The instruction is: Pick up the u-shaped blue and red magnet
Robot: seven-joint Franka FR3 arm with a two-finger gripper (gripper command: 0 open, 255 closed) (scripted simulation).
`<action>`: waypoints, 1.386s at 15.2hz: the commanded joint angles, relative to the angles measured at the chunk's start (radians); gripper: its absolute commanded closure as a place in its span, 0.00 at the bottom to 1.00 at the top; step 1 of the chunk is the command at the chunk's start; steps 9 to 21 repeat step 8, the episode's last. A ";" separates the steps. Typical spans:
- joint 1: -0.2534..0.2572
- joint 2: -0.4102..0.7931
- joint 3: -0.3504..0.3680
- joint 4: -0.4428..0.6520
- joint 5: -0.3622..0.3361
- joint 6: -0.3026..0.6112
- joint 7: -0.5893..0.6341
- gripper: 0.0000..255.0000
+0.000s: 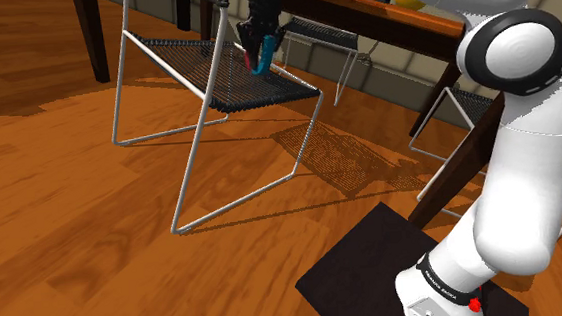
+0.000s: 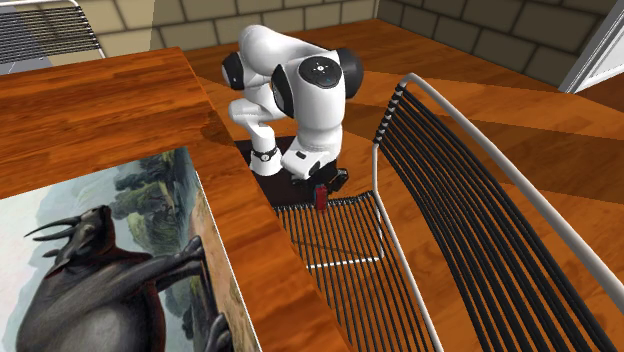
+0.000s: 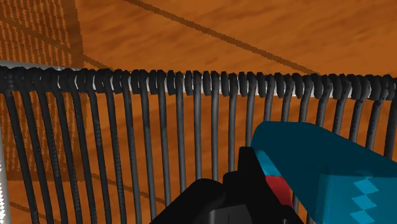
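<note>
Over a wooden floor and black corded chair seat, the end effector clasps the blue-and-red magnet; grasp seems done, lifting clear is left.

The chair on the wooden floor
Below me, its seat is black cords on a pale wire frame.

In the shoulder view the stand sits on the floor at five o'clock. The chair stands at eleven o'clock from it, before the table. The magnet, clasped in the gripper, hangs over that chair's one-o'clock corner. Another chair stands at three o'clock, beside the arm, partly under the table.
</note>
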 commanded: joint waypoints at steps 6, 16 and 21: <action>0.026 0.081 0.000 0.229 -0.019 -0.149 0.007 1.00; 0.026 0.083 -0.001 0.235 -0.019 -0.152 0.008 1.00; 0.026 0.083 -0.001 0.235 -0.019 -0.152 0.008 1.00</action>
